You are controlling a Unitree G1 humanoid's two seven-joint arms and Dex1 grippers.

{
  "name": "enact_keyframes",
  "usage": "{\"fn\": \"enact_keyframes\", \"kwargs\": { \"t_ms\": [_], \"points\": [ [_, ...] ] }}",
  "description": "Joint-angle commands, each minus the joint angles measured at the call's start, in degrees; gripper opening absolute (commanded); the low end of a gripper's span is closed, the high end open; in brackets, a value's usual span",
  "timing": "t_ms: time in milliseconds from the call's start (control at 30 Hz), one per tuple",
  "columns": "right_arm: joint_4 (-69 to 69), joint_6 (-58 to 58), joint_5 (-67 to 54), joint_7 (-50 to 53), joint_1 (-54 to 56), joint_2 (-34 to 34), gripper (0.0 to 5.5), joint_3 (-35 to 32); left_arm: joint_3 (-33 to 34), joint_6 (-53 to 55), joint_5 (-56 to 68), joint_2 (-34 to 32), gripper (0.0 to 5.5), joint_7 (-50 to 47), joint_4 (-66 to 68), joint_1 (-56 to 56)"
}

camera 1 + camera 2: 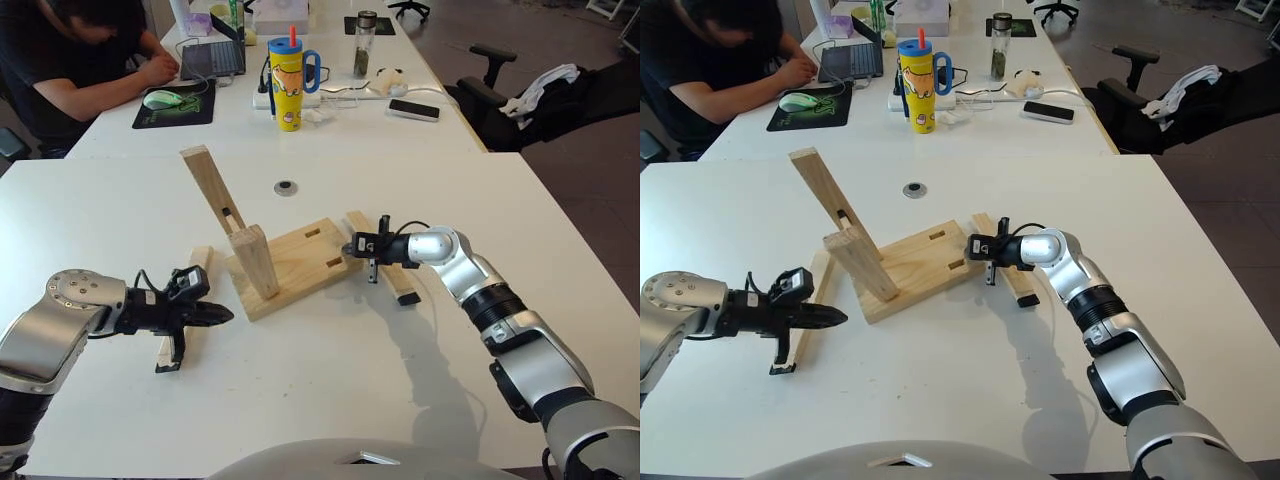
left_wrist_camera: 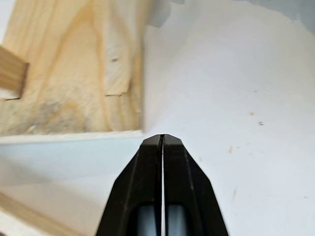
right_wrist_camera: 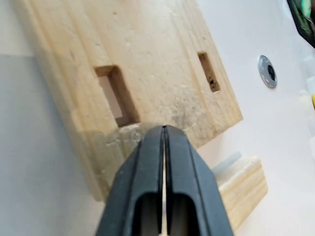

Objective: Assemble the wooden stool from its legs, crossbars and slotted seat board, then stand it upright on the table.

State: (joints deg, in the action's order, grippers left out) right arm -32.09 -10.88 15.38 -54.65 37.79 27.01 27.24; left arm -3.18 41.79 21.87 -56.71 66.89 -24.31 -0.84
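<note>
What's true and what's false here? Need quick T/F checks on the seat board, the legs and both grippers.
1. The seat board lies flat on the table. True.
2. Both grippers are open. False: the left gripper and the right gripper are both shut, with nothing between the fingers.
3. Two legs stand up from the seat board, the taller one tilted. True.
4. The right gripper holds a loose wooden piece. False: its tip is at the seat board's edge by a slot, and the loose wooden piece lies on the table beside it.
</note>
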Motion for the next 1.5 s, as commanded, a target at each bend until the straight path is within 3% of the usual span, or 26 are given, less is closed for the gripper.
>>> {"fn": "enact_keyframes", "kwargs": {
  "t_ms": [33, 233, 367, 533, 667, 867, 1033, 1233, 1400, 1500],
  "points": [
    [4.77, 7.3, 2.97, -12.31, -7.53, 3.85, 0.0, 6.88, -5.32, 1.91, -1.86, 2.84, 0.01, -5.59, -4.98, 2.47],
    [15.18, 12.96, 1.07, -16.56, -12.16, 7.99, 0.0, 7.81, -13.94, -7.73, -16.38, 7.74, 0.01, -18.05, 3.65, 0.26],
    [20.89, 15.63, -1.26, -17.89, -13.91, 8.83, 0.0, 8.12, -15.62, -13.99, -21.14, 11.34, 0.01, -22.83, 8.82, 0.26],
    [27.95, 19.59, -5.04, -16.34, -15.62, 4.88, 0.0, 8.57, -15.52, -17.33, -23.85, 16.9, 0.01, -26.75, 15.29, -5.65],
    [30.84, 23.65, -6.23, -13.2, -17.28, 1.63, 0.0, 8.87, -19.11, -21.23, -30.39, 22.13, 0.01, -30.62, 26.4, -14.28],
    [28.2, 24.11, -3.54, -6.72, -16.84, -1.38, 0.0, 9.55, -19.85, -24.37, -33.35, 27.71, 0.01, -32.75, 36.85, -20.44],
    [27.08, 18.41, -5.77, -0.97, -15.43, -4.35, 0.0, 6.39, -16.54, -24.33, -32.85, 26.22, 0.01, -32.56, 35.4, -19.23],
    [30.84, 12.28, -10.83, 2.94, -15.61, -6.89, 0.0, 0.8, -8.2, -22.55, -26.98, 24.46, 0.01, -30.23, 29.3, -17.28],
    [37.53, 18.2, -15.83, 5.21, -18.84, -6.23, 0.0, -5.28, 4.76, -16.15, -13.81, 19.93, 0.76, -23.02, 20.88, -18.81],
    [42.27, 24.54, -21.73, 7.48, -21.59, -7.75, 0.3, -10.05, 8.96, -14.85, -11.04, 10.38, 1.21, -14.69, 20.61, -16.06]
  ]
}}
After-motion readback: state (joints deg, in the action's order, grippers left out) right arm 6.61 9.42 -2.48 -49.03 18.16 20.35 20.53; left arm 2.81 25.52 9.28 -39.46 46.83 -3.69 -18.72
